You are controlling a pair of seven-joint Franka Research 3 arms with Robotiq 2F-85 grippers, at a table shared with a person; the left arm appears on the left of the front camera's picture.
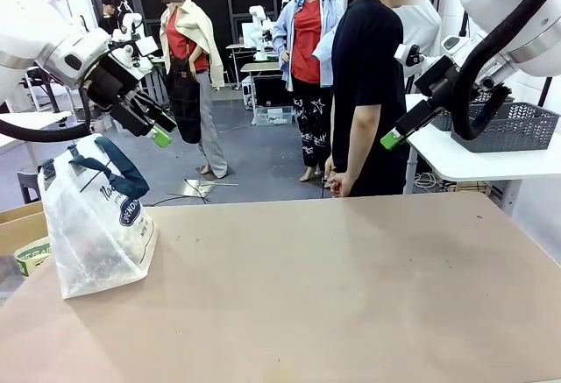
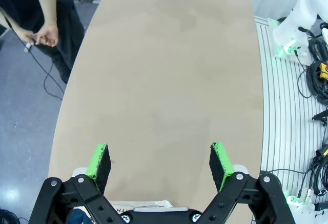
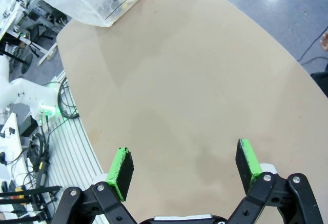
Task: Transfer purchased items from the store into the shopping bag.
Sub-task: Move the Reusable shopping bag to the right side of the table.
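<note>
Right now both arms hang high above the worktop (image 1: pixel 351 295), and nothing is in hand. The left hand (image 1: pixel 151 120) hovers just above the shopping bag (image 1: pixel 96 221), which stands at the left edge of the worktop; its jaws stand wide and empty, green pads (image 2: pixel 98 158) well apart in the left wrist view. The right hand (image 3: pixel 185 166) is up at the right, jaws just as wide, holding nothing. A grey basket (image 1: pixel 508 129) sits on a separate white table (image 1: pixel 465 159) at the far right, behind the right arm. Whether anything lies in it, I cannot tell. A person (image 1: pixel 364 85) stands at the far edge, hands low. The risk, as I judge it: the bag is soft and slumped, its handles drooping over the mouth, so a dropped item could snag a strap or tip the bag.
</note>
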